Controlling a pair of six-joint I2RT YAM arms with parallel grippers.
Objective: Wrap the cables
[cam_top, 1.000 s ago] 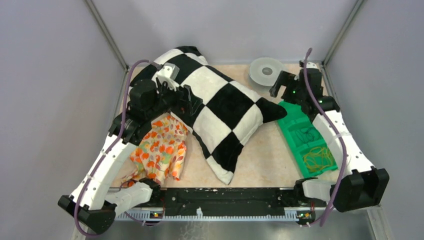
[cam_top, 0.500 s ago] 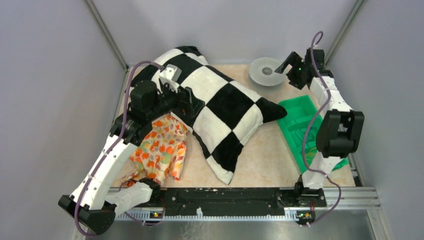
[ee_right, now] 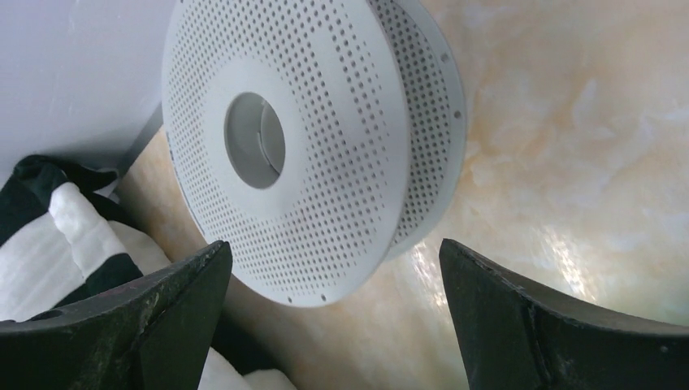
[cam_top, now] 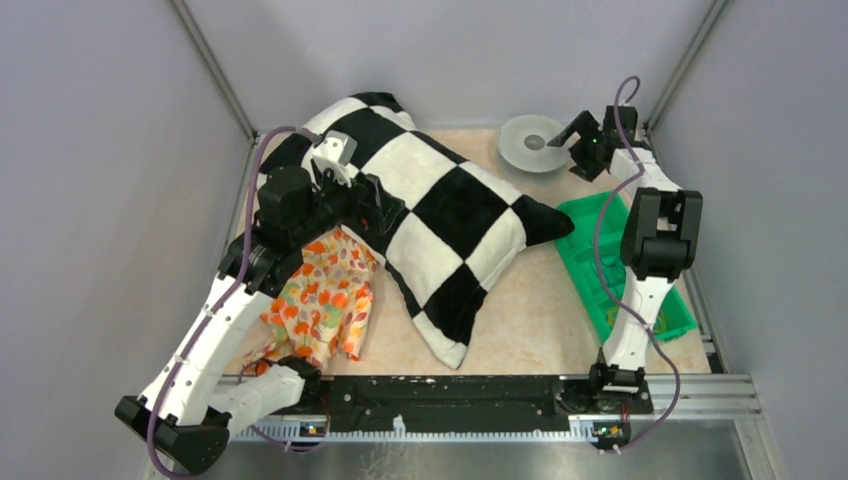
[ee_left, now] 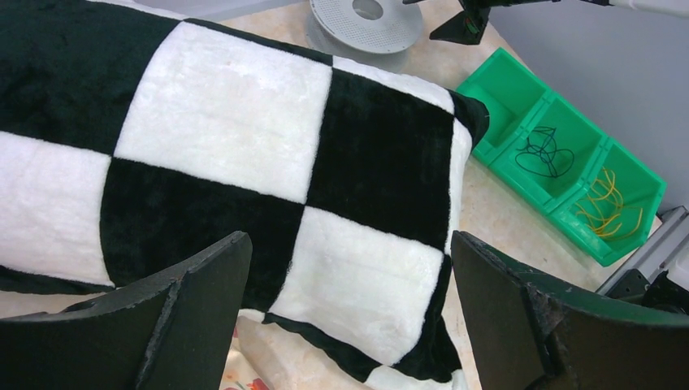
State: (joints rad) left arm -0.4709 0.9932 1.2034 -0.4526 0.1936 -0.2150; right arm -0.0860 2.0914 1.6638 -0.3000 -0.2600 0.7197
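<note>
The cable (ee_left: 544, 153) is a thin dark kinked loop lying in the middle compartment of the green tray (ee_left: 520, 89). In the top view my right arm covers that part of the tray (cam_top: 585, 230). A white perforated spool (cam_top: 532, 143) lies flat at the back of the table, and it fills the right wrist view (ee_right: 301, 146). My right gripper (cam_top: 565, 145) is open and empty just right of the spool, its jaws (ee_right: 333, 248) wide and pointing at the rim. My left gripper (cam_top: 375, 205) is open and empty over the checkered pillow (ee_left: 244, 122), far from the cable.
A large black-and-white pillow (cam_top: 440, 210) covers the table's middle and back left. A floral cloth (cam_top: 320, 295) lies at the front left. Yellow rubber bands (ee_left: 605, 203) fill the tray's near compartment. Grey walls close in behind and on both sides.
My right arm has moved down and sideways at the back of the table, bringing its open gripper beside the spool. The left arm has barely moved.
</note>
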